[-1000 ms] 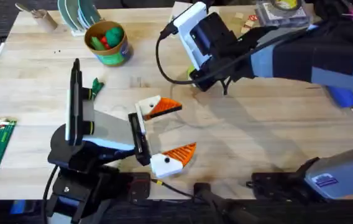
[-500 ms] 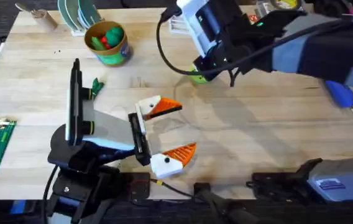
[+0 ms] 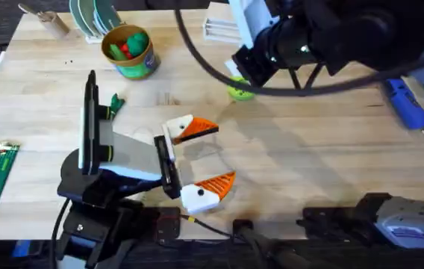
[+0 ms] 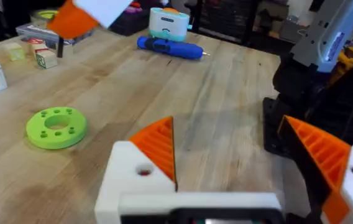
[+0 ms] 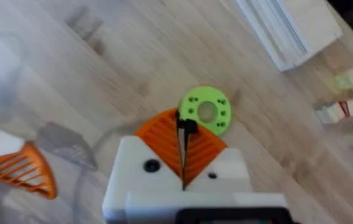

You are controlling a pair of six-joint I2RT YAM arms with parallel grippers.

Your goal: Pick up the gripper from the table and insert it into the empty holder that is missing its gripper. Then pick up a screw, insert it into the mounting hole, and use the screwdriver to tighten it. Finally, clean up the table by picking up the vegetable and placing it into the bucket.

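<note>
The left gripper (image 3: 199, 160) rests low with fingers spread apart. The right gripper (image 5: 182, 144) hangs raised, pads pressed together.

The overhead camera looks down and forward over the table (image 3: 309, 164), while both wrist cameras look close along it, all sharing the green disc (image 3: 239, 92) (image 4: 56, 127) (image 5: 205, 111).

Hidden or cut-off items, overhead view:
- My right arm (image 3: 346, 33), at 1 o'clock: large, dark, blurred; covers the table (image 3: 287, 157) beneath it.
- Lime-green disc (image 3: 239, 91): partly under that arm.
- My right gripper (image 5: 183, 155), wrist view: a small dark item between the closed pads, too small to identify.
- My left gripper (image 4: 245, 162), wrist view: cut off by the frame edge.
- Bucket (image 3: 128, 52), 11 o'clock: contents indistinct.
</note>
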